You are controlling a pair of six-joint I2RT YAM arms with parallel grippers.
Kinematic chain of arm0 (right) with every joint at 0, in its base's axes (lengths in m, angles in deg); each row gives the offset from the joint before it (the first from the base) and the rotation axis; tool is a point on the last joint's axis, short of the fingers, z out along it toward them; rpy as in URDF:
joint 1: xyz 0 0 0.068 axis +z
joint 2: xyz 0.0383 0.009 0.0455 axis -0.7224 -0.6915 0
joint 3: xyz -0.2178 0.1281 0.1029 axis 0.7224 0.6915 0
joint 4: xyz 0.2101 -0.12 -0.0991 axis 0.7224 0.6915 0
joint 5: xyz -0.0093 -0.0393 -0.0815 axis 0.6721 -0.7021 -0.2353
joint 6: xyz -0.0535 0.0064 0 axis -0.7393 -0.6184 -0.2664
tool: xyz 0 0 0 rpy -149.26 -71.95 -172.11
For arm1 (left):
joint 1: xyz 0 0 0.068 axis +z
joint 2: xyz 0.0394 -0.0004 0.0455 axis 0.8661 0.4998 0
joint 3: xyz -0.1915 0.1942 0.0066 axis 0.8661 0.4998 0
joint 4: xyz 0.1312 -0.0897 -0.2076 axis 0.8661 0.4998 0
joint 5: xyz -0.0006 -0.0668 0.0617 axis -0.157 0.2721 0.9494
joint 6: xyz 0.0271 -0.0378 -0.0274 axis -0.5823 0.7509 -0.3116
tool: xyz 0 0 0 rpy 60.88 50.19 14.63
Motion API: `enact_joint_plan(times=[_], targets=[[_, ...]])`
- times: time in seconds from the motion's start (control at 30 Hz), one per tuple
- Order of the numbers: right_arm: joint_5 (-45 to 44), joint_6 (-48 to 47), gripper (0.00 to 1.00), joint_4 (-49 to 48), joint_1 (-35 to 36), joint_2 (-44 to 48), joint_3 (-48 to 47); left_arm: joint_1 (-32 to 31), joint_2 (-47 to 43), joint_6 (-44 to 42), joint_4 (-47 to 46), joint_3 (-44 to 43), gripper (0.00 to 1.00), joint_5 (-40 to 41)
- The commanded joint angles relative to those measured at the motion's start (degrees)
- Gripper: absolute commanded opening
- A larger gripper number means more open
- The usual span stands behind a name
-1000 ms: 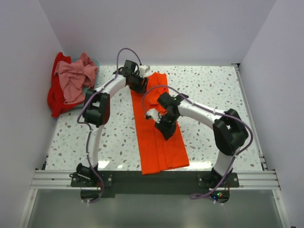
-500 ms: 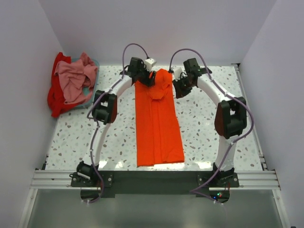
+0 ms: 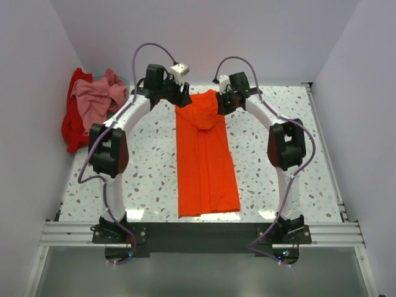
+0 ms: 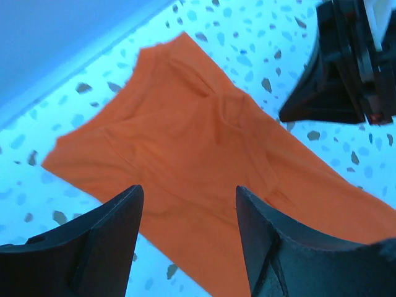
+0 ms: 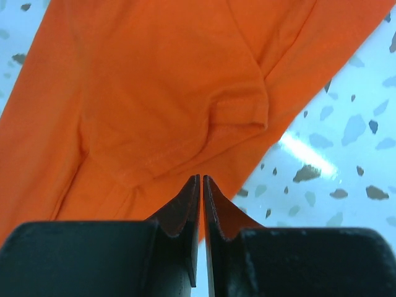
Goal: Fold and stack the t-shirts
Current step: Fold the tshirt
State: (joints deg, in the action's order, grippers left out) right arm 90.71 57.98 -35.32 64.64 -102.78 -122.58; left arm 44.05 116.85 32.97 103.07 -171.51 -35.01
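Looking over the bench (image 3: 278, 124), I find the orange t-shirt (image 3: 205, 161) laid as a long narrow strip down the middle. It runs from the near edge to the far edge, with a rumpled sleeve flap lying on top at its far end. The pink t-shirt (image 3: 93, 102) is heaped on the red t-shirt (image 3: 73, 133) just off the far left corner, both unfolded.

The left tool (image 3: 184, 99) hangs at the far edge beside the strip's left far corner. In its wrist view its fingers are spread wide above the cloth (image 4: 204, 154), gripping nothing. The right tool (image 3: 224, 102) sits at the opposite far corner. Its own camera shows the fingers (image 5: 185, 210) pressed together with no cloth between them, poised over the sleeve hem (image 5: 241, 124).

I judge this shirt light, limp and thin. It will sag between two holds, and the stacked layers will slide apart if I catch only the top one. My choice would be the two far corners at once, pinching through every layer. The stitched hem is the better bite, being doubled and a little stiffer. On this smooth bench I'd expect to press down to scoop an edge.
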Motion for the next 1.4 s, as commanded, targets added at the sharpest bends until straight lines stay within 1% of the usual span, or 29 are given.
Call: enact_joint_plan(times=[0.0,0.1,0.17,0.2,0.23,0.27,0.33,0.43,0.47,0.5,0.53,0.57,0.63,0.7,0.73,0.83,0.97,1.03,1.07,1.1,1.17,1.2,1.23,1.27,1.3,1.33,1.37], targets=[[-2.6,3.3,0.10,-7.3,0.3,-3.7,-4.5,0.4,2.5,0.5,5.8,6.3,0.66,-3.9],[-4.0,4.2,0.11,-8.6,0.3,-7.7,-7.7,0.3,3.3,1.1,5.7,8.2,0.64,-4.9],[-4.6,5.1,0.14,-8.8,0.3,-10.6,-9.9,0.3,5.0,1.8,6.6,7.4,0.63,-4.7],[-6.2,5.4,0.15,-8.7,0.2,-11.6,-10.6,0.3,6.1,2.0,7.4,6.7,0.63,-4.5],[-6.9,6.0,0.21,-8.5,0.3,-12.4,-11.3,0.4,7.0,2.0,9.2,5.8,0.63,-3.9],[-7.9,6.7,0.22,-7.9,0.3,-13.8,-11.7,0.4,8.7,2.0,9.9,4.6,0.63,-3.4],[-11.8,7.4,0.20,-6.7,0.2,-15.1,-13.0,0.5,10.7,1.9,12.1,2.9,0.61,-1.2],[-16.1,7.8,0.18,-2.2,0.2,-17.5,-16.3,1.3,15.0,1.7,14.6,-0.9,0.60,0.9],[-16.4,7.7,0.18,-0.9,-0.1,-18.1,-16.7,1.5,16.6,1.8,14.8,-2.6,0.60,1.0],[-16.5,7.5,0.18,-0.7,-0.2,-18.2,-17.1,2.0,17.5,1.7,15.1,-3.7,0.59,1.1],[-19.1,6.8,0.18,-0.6,-0.2,-18.2,-17.4,2.1,18.5,1.6,15.9,-4.8,0.59,2.5],[-20.4,6.2,0.18,-0.4,-0.3,-18.3,-17.9,2.3,20.6,1.4,16.7,-8.0,0.59,3.1],[-22.7,4.9,0.19,-0.3,-0.4,-19.5,-19.3,2.7,22.9,1.1,19.1,-11.5,0.57,3.7],[-22.2,4.6,0.21,0.3,-0.6,-20.5,-20.9,2.8,24.8,0.5,19.6,-14.8,0.57,3.7],[-21.6,4.0,0.26,-0.5,-0.6,-20.5,-21.4,2.8,24.9,0.2,19.5,-15.4,0.57,3.3],[-18.5,2.5,0.32,-2.5,-0.6,-18.3,-20.3,2.8,23.8,0.1,18.1,-15.3,0.59,0.5],[-16.7,0.2,0.36,-4.2,-0.7,-13.6,-19.1,2.8,18.8,1.2,15.2,-11.6,0.61,-3.4],[-14.4,-1.7,0.38,-3.3,-0.7,-11.8,-19.7,2.8,15.5,0.2,13.0,-9.1,0.64,-4.7],[-13.6,-2.3,0.39,-1.1,-0.7,-9.6,-19.6,2.8,12.2,-0.7,12.8,-7.0,0.67,-5.3],[-10.2,-3.0,0.40,0.0,-0.7,-8.1,-19.4,2.9,10.3,-3.6,13.1,-5.8,0.69,-5.6],[-6.5,-5.6,0.43,3.9,-0.7,-2.5,-16.6,3.1,4.2,-7.6,14.1,-1.0,0.72,-7.4],[-4.2,-6.8,0.46,5.5,-0.7,-0.3,-15.4,3.7,1.7,-9.6,14.7,1.1,0.75,-8.6],[0.4,-9.4,0.56,7.3,-0.6,1.8,-12.4,4.0,-0.7,-13.1,15.1,3.7,0.77,-11.2],[2.9,-10.5,0.61,10.9,-0.6,4.0,-10.1,4.3,-6.1,-14.4,15.0,9.2,0.79,-11.8],[4.9,-11.6,0.63,12.4,-0.6,9.2,-7.7,4.5,-8.7,-16.2,15.3,11.8,0.80,-12.7],[8.7,-13.6,0.63,13.8,-0.6,11.9,-1.5,4.6,-14.1,-21.2,16.8,17.1,0.80,-13.8],[9.4,-14.7,0.64,13.8,-0.4,15.4,2.4,4.7,-16.9,-24.0,17.2,20.1,0.80,-14.1]])
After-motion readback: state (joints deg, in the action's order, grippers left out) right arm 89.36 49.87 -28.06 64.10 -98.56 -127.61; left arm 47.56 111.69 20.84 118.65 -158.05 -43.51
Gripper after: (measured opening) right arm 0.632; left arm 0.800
